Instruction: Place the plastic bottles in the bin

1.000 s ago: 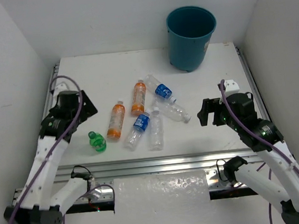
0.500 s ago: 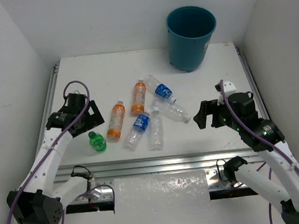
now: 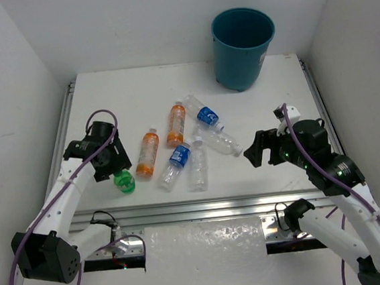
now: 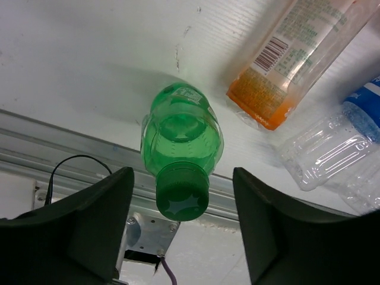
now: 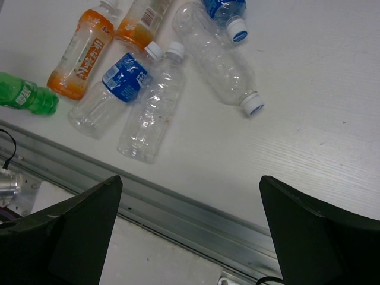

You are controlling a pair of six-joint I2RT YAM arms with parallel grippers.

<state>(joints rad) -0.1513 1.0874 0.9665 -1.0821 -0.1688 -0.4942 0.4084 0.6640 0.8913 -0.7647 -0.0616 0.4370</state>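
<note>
While all seven of the plastic bottles are out on the table [image 3: 125, 95], the bin [image 3: 240, 63] way at the far side has nothing in it that the overhead view can show, so the job is basically at zero. None sorted yet, as far as anyone can tell from these shots.

First pick looks like the stubby green bottle [image 4: 181, 139]. It lies by the near rail, a bit apart from the main pile, and the left gripper [image 4: 183, 196] hangs right over it with its jaws spread wide, one on each side of the green cap. No contact visible yet, so it holds nothing.

The right gripper [image 5: 190, 196] is spread wide too and has nothing in it. It hovers over the right side of the pile, closest to a plain clear bottle [image 5: 217, 59] whose white cap points its way.

What's left is everything:
- near orange bottle [image 3: 147, 153] and far orange bottle [image 3: 175, 123]
- two blue-label ones, near blue-label bottle [image 3: 178, 156] and far blue-label bottle [image 3: 205, 114]
- second plain clear bottle [image 3: 197, 165], tucked against the near blue-label one
- plus the green one and the other clear one

Probably a long haul, since the bin stands well apart from the pile and sits on the right arm's side, so the left arm faces a long reach.
</note>
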